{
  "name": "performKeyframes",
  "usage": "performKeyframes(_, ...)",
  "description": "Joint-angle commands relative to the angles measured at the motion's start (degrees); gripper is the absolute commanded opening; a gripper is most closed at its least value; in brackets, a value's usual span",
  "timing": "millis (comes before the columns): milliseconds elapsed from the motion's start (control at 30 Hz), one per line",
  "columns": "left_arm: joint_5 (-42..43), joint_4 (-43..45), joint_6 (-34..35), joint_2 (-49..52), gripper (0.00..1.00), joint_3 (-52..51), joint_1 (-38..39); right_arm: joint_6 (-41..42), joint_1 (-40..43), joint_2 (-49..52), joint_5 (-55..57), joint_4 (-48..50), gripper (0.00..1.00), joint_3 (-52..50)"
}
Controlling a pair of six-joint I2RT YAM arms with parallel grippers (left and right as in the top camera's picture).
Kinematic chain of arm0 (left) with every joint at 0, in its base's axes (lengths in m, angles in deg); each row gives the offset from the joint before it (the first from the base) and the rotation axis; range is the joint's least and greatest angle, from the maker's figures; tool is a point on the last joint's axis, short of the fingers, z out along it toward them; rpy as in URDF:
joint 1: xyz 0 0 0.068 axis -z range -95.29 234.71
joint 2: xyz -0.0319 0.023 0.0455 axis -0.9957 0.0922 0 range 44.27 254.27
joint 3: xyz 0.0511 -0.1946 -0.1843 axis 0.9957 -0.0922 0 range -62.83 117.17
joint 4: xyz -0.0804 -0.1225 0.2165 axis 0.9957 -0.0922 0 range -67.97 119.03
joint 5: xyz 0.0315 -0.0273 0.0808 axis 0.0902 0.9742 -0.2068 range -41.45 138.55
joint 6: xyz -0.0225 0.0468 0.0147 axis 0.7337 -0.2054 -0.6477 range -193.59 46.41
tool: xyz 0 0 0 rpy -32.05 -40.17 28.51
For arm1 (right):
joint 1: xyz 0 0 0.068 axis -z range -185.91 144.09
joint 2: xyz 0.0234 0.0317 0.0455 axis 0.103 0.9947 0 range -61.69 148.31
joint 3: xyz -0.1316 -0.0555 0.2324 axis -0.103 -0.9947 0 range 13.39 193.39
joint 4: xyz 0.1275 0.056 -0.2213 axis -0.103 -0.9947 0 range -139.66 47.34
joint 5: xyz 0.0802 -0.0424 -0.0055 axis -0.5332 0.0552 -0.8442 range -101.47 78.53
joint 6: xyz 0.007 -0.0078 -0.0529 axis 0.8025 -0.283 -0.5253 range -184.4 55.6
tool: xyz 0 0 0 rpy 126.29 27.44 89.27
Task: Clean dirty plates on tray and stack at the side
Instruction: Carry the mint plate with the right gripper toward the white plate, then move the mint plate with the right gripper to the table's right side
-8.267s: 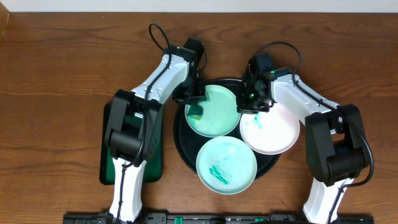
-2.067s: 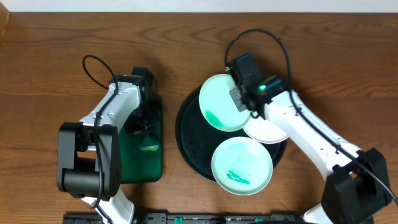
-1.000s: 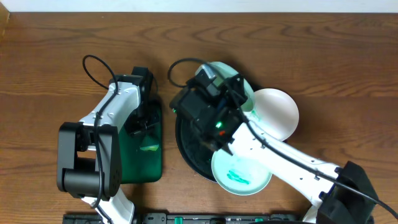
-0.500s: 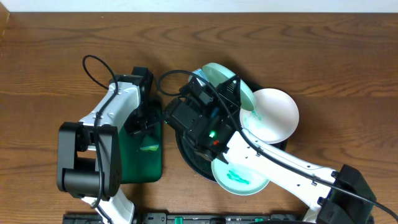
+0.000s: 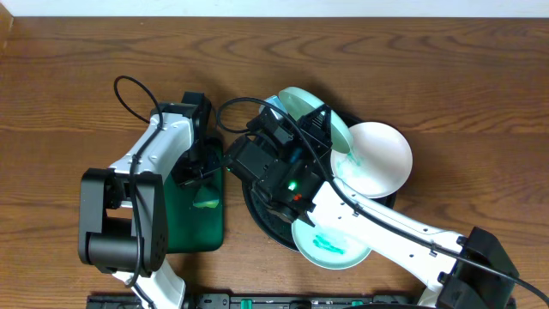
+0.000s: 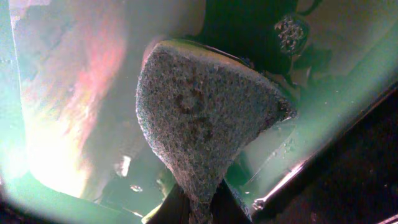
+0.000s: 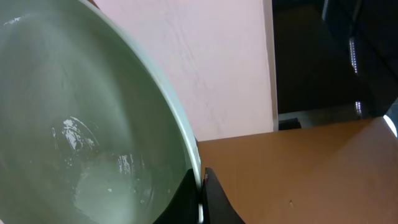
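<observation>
A brown wooden table with clear grain was seen under everything, closed at its far edge by a pale wall. The left gripper was clenched on a rough sponge over the dark green rectangular tray. The right gripper was clamped on the rim of a tilted mint-green plate above the round black tray, on which a white plate and a smeared mint-green plate were lying.

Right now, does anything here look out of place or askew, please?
One pale green plate is tipped steeply over the black tray, pinched at its rim by the right fingers. The white plate overhangs the tray's right rim. The front plate shows teal smears.
</observation>
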Motion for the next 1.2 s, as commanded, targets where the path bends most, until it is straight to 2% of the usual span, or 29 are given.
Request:
performKeyframes(0, 0.8, -0.1, -0.4, 0.0, 0.07, 0.1, -0.1, 0.5, -0.4, -1.8, -2.2, 0.2, 0.01, 1.4)
performKeyframes(100, 0.8, -0.1, -0.4, 0.0, 0.08, 0.1, -0.1, 5.9, -0.1, -1.8, -10.1, -1.1, 0.01, 1.4)
performKeyframes(333, 0.8, -0.1, -0.4, 0.0, 0.08, 0.1, -0.1, 27.4, 4.0, -1.8, -33.0, -6.1, 0.01, 1.4)
performKeyframes(500, 0.8, -0.1, -0.4, 0.0, 0.07, 0.1, -0.1, 36.5, 11.5, -1.8, -43.4, -8.3, 0.01, 1.4)
performKeyframes(533, 0.8, -0.1, -0.4, 0.0, 0.07, 0.1, -0.1, 39.1, 15.4, -2.0, -47.2, -9.4, 0.01, 1.5)
performKeyframes(767, 0.8, 0.2, -0.4, 0.0, 0.07, 0.1, -0.1, 40.3, 33.8, -6.8, -65.9, -14.0, 0.01, 6.5)
performKeyframes(933, 0.8, 0.3, -0.4, 0.0, 0.07, 0.1, -0.1, 41.6, 51.5, -9.3, -77.3, -17.0, 0.01, 7.9)
performKeyframes(1167, 0.8, 0.6, -0.4, 0.0, 0.07, 0.1, -0.1, 41.6, 73.2, -6.3, -80.0, -20.6, 0.01, 5.3)
